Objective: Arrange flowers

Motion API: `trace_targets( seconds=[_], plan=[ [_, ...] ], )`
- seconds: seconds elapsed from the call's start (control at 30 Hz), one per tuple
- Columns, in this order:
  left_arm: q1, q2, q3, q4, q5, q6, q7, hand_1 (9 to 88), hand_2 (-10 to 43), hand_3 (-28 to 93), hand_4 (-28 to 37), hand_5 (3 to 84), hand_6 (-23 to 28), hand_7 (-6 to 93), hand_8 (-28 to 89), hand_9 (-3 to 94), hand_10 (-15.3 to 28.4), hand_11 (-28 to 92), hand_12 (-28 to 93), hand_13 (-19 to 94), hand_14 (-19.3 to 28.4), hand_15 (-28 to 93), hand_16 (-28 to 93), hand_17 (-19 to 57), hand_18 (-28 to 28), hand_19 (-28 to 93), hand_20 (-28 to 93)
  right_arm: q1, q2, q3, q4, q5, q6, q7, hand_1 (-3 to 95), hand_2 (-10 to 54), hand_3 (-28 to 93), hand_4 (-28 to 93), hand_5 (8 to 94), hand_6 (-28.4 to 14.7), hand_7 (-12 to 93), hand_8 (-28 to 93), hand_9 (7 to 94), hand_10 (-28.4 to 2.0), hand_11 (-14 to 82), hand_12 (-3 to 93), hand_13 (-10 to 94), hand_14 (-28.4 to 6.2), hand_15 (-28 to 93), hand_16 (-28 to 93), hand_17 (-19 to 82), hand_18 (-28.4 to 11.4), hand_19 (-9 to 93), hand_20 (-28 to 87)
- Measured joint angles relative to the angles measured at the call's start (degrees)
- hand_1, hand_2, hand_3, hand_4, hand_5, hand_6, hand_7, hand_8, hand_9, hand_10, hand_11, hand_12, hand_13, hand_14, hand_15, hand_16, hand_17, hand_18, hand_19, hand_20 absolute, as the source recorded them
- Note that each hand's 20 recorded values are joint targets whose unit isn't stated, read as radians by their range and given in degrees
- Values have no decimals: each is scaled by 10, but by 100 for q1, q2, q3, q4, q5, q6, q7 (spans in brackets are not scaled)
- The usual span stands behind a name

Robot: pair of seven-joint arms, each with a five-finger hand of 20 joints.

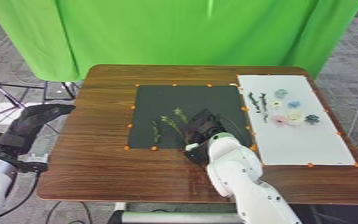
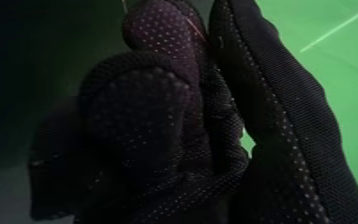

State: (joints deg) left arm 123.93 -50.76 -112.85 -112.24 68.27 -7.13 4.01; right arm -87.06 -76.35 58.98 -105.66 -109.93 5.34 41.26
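In the middle of the head view, the right hand [image 1: 200, 131] is over the dark mat [image 1: 186, 95], just beside two light green stems, one [image 1: 169, 121] and another [image 1: 181, 116] to its left. A darker green sprig [image 1: 156, 134] lies farther left on the same mat, near its lower left corner. I cannot tell from either view whether the right hand [image 2: 140, 115] is grasping anything. At the left edge of the head view the left hand [image 1: 40, 116] is beside the worktop [image 1: 91, 160], released, its fingers relaxed and pointing toward the right of the frame. To the right of the dark mat, the white sheet [image 1: 304, 147] carries two dark twigs [image 1: 254, 102] and a loose group of flower heads: a pale teal one [image 1: 281, 93] at the top, a blue one [image 1: 294, 104] below it, then a pink one [image 1: 279, 119], a cream one [image 1: 294, 116] and a dark teal one [image 1: 312, 119] at the group's right side.
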Motion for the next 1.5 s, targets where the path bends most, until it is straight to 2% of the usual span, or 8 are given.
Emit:
trace_targets(
  seconds=[0.6, 0.9, 0.97, 1.03, 1.1, 1.17, 1.37, 1.5],
  plan=[
    [-41, 4, -3, 17, 3, -78, -25, 225, -28, 634, -194, 494, 32, 140, -57, 412, 133, 134, 114, 272, 150, 62, 24, 8, 97, 4, 131, -37, 3, 35, -29, -113, -29, -67, 550, -95, 449, -52, 771, -63, 269, 152, 936, -123, 300, 213, 937, -25, 534, 170, 779, -33, 803, 341],
    [-44, 4, -4, 25, 3, -104, -33, 225, -28, 633, -194, 494, 32, 140, -57, 413, 131, 136, 113, 272, 149, 63, 23, 8, 97, 4, 131, -129, 140, 391, -436, -414, 97, -154, 491, -95, 514, -74, 757, -58, 267, 128, 914, -124, 304, 219, 937, -27, 519, 182, 763, -34, 805, 366],
    [-51, 4, -2, 28, 3, -118, -40, 226, -29, 634, -194, 495, 32, 140, -57, 413, 132, 136, 113, 273, 149, 63, 24, 8, 97, 4, 131, -61, 296, 400, -477, -622, 282, -168, 459, -95, 558, -96, 737, -54, 243, 67, 887, -137, 282, 222, 937, -28, 497, 207, 753, -34, 808, 366],
    [-54, 4, -2, 29, 3, -126, -50, 226, -29, 634, -194, 495, 32, 141, -57, 413, 132, 136, 113, 273, 149, 63, 23, 8, 97, 4, 131, 64, 513, 392, -451, -898, 467, -166, 434, -95, 582, -101, 716, -46, 229, -57, 860, -147, 249, 226, 937, -32, 474, 222, 744, -35, 808, 363],
    [-56, 4, -1, 28, 3, -131, -59, 226, -28, 634, -194, 495, 32, 140, -57, 413, 132, 136, 114, 273, 149, 63, 23, 8, 97, 4, 131, 246, 751, 391, -343, -1158, 492, -134, 420, -95, 587, -106, 693, -44, 206, -71, 829, -157, 219, 224, 937, -36, 458, 234, 734, -38, 809, 361],
    [-59, 4, 0, 28, 3, -136, -69, 226, -28, 634, -195, 495, 33, 140, -57, 414, 132, 136, 114, 273, 149, 63, 23, 8, 97, 4, 131, 472, 969, 413, -148, -1283, 365, -79, 413, -95, 585, -109, 680, -45, 189, -71, 803, -162, 201, 220, 937, -39, 445, 241, 728, -38, 809, 359],
    [-66, 3, 4, 27, 3, -151, -82, 227, -28, 634, -194, 495, 33, 141, -57, 413, 132, 135, 113, 274, 150, 63, 24, 8, 97, 4, 131, 1103, 1402, 559, 507, -1278, -571, 163, 406, -95, 578, -111, 656, -47, 154, -63, 763, -171, 169, 215, 937, -42, 414, 267, 717, -42, 809, 355],
    [-61, 0, 3, 23, 3, -154, -93, 226, -28, 634, -194, 495, 33, 140, -57, 414, 133, 135, 113, 274, 150, 63, 23, 8, 97, 5, 132, 1291, 1634, 586, 655, -1270, -779, 254, 403, -95, 577, -110, 654, -46, 149, -61, 761, -171, 167, 215, 937, -43, 405, 277, 712, -45, 811, 354]
  ],
)
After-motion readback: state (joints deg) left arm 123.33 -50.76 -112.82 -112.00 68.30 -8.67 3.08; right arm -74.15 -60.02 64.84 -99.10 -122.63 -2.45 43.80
